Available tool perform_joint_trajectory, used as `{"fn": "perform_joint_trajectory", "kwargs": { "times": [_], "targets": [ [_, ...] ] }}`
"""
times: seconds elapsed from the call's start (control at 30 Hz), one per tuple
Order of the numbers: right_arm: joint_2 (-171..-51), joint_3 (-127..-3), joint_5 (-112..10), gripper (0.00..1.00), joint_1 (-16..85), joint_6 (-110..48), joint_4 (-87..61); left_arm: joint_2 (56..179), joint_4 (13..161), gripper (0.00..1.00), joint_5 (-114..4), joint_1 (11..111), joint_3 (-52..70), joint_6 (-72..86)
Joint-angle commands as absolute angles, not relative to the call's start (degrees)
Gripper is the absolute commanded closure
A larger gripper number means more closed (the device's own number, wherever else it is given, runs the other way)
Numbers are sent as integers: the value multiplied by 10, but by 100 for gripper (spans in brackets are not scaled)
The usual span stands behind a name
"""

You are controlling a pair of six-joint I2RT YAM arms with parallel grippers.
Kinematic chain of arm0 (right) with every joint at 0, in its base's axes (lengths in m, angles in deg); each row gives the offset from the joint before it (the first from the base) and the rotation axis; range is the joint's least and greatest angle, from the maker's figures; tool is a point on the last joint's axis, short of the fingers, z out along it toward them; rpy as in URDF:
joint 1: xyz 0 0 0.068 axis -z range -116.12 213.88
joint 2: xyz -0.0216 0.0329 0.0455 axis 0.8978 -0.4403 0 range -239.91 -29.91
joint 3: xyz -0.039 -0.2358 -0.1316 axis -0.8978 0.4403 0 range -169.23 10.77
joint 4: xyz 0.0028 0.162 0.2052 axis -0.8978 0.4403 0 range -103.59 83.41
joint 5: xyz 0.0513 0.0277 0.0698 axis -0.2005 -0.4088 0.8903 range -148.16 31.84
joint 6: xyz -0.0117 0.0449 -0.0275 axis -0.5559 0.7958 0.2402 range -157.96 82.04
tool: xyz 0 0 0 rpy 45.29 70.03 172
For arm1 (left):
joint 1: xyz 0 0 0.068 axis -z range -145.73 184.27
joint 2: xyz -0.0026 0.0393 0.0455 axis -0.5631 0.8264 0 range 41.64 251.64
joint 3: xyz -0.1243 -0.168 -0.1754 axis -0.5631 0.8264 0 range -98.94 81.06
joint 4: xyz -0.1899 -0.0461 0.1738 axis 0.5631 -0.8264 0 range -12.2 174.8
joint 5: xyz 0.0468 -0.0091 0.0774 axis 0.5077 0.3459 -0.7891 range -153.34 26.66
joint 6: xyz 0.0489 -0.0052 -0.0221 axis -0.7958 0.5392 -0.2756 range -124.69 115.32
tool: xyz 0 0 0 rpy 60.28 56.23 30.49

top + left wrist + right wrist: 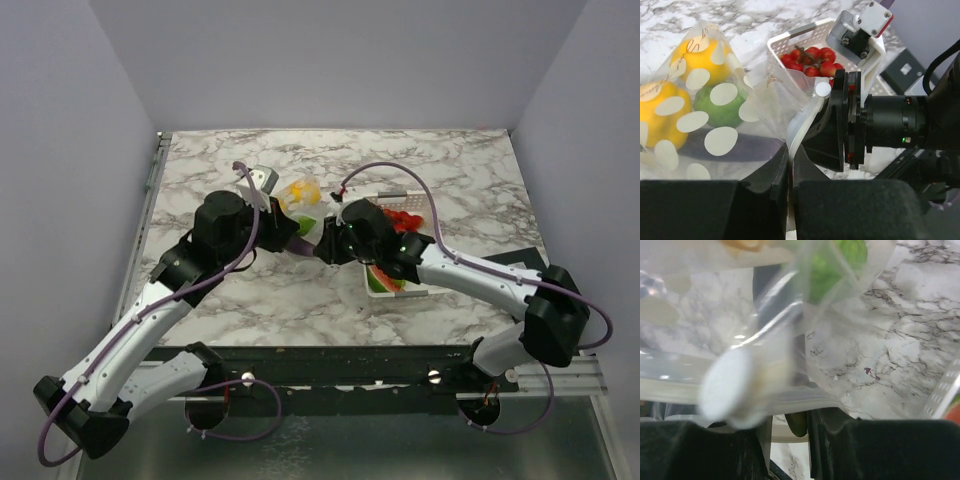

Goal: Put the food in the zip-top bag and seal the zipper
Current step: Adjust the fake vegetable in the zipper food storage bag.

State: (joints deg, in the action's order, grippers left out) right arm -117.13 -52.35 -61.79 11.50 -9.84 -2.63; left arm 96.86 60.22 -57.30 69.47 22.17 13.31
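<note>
Marbled table (300, 295), centre frame: our left fingers (765, 182) pinch the zipper (800, 131) of the bag (700, 117), likely anchoring it; our right fingers (715, 450) are at its rim, grip we cannot tell.

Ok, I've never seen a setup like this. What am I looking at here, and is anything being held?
Two robot arms, left and right, each ending in a two-finger gripper, work on a marble table. One picture looks down from above; the other two come from wrist cameras. The left gripper is shut on the zipper of the zip-top bag, which already holds yellow pieces and a green piece. The right gripper is at the bag's edge; whether it pinches anything is unclear. A white basket holds tomatoes and a watermelon slice.
</note>
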Motion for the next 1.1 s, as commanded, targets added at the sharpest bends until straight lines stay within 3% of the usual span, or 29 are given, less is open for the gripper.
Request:
{"fn": "perform_joint_trajectory", "kwargs": {
  "times": [0.0,0.1,0.57,0.7,0.83,1.07],
  "targets": [
    [-1110,-480,-695,99,118,-85,-87,905,631,92,-532,694,250,193],
    [-1123,-484,-721,99,118,-84,-85,939,619,100,-557,694,257,192],
    [-990,-426,-859,99,115,-71,-87,934,620,100,-481,694,174,232],
    [-1003,-435,-836,100,110,-65,-102,964,643,100,-445,695,204,255],
    [-1008,-425,-903,99,98,-56,-120,964,673,100,-420,697,219,266],
    [-1030,-390,-863,99,98,-13,-225,989,712,100,-401,698,227,280]
  ]
}}
